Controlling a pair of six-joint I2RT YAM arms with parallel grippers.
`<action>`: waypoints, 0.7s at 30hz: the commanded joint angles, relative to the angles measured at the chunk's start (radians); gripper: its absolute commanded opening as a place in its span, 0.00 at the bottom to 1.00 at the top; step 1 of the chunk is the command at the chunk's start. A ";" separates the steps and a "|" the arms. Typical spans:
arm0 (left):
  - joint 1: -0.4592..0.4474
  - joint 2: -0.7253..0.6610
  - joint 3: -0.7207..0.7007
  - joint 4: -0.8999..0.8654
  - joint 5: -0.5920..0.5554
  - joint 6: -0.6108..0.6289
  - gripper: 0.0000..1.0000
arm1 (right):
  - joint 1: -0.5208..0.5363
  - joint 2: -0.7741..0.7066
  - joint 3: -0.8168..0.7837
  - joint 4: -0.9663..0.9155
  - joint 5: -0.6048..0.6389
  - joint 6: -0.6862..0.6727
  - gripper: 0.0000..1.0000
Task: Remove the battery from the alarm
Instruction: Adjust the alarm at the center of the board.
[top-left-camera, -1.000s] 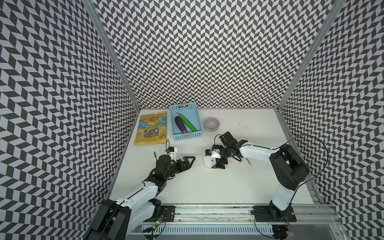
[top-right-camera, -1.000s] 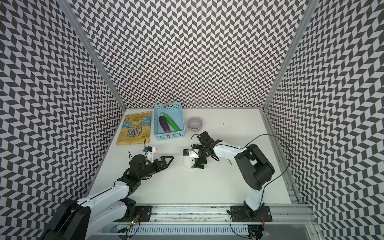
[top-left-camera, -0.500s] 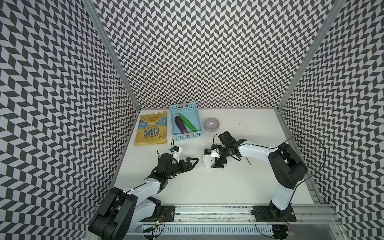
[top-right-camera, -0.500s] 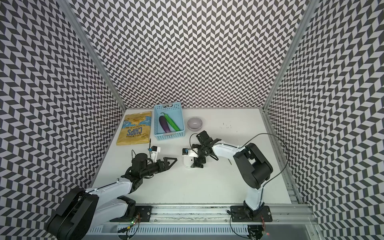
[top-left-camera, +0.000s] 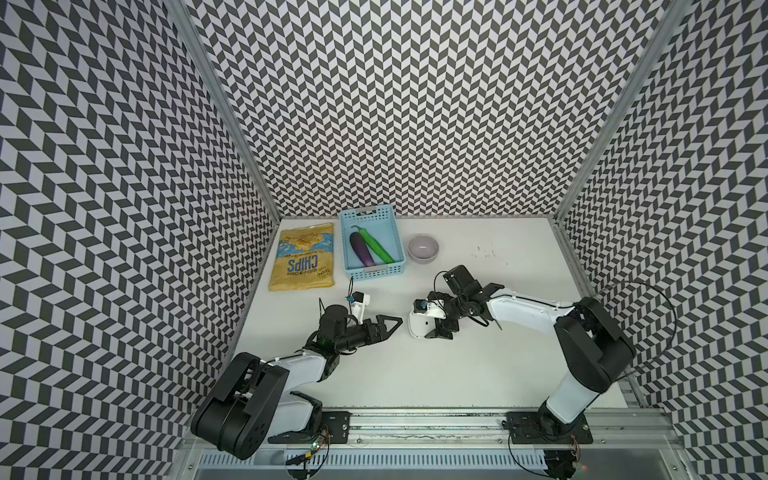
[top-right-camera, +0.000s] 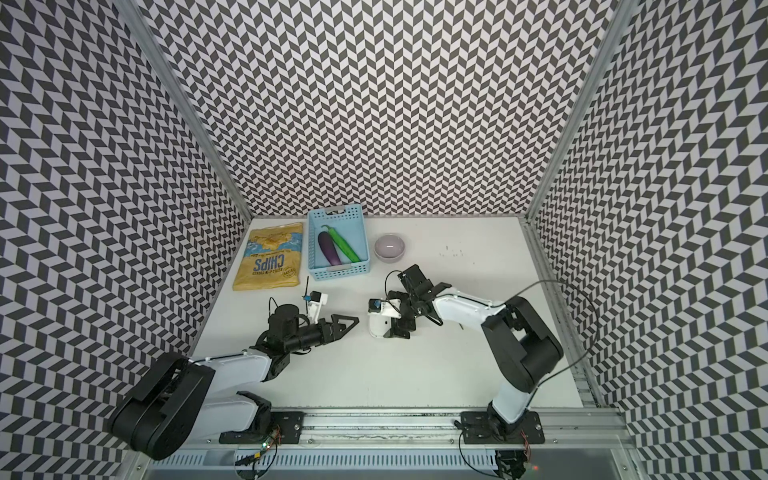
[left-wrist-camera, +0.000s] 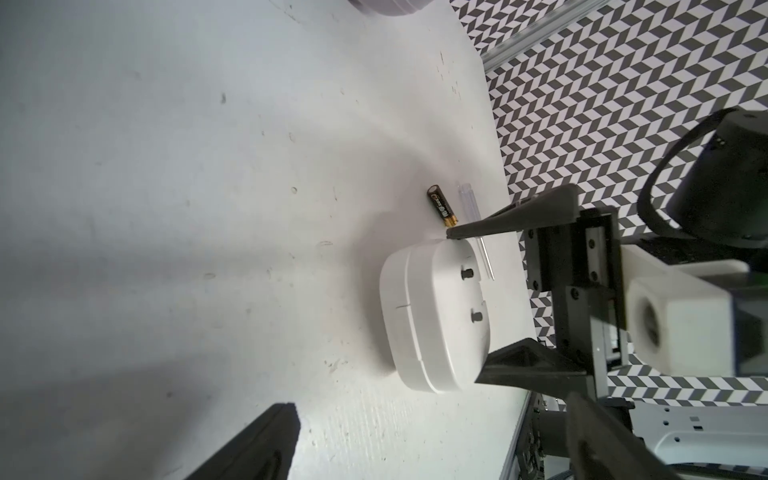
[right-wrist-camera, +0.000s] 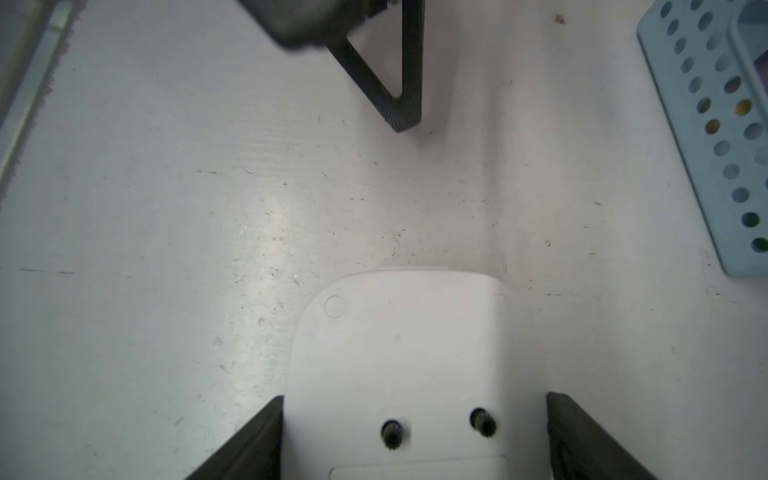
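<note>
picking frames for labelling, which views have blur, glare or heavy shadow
Right wrist view: alarm fairly sharp, pale glare streak on the table. Left wrist view: battery crisp, soft shadows fan across the table, the near finger is dark and out of focus. In both top views: even light, only faint shadows.

Both top views look down steeply from high above the front rail (top-left-camera: 415, 428), taking in the whole tabletop (top-left-camera: 415, 374) in the lower frame. Both wrist views sit low and close, sharing the alarm (left-wrist-camera: 432, 316) from opposite sides.
</note>
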 joint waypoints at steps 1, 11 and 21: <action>-0.033 0.052 0.038 0.140 0.056 -0.038 0.98 | 0.016 -0.061 -0.002 0.089 -0.050 0.036 0.80; -0.125 0.162 0.109 0.280 0.050 -0.115 0.72 | 0.045 -0.132 -0.040 0.165 -0.046 0.094 0.80; -0.128 0.109 0.144 0.223 0.030 -0.118 0.27 | 0.042 -0.240 -0.096 0.240 0.008 0.181 0.99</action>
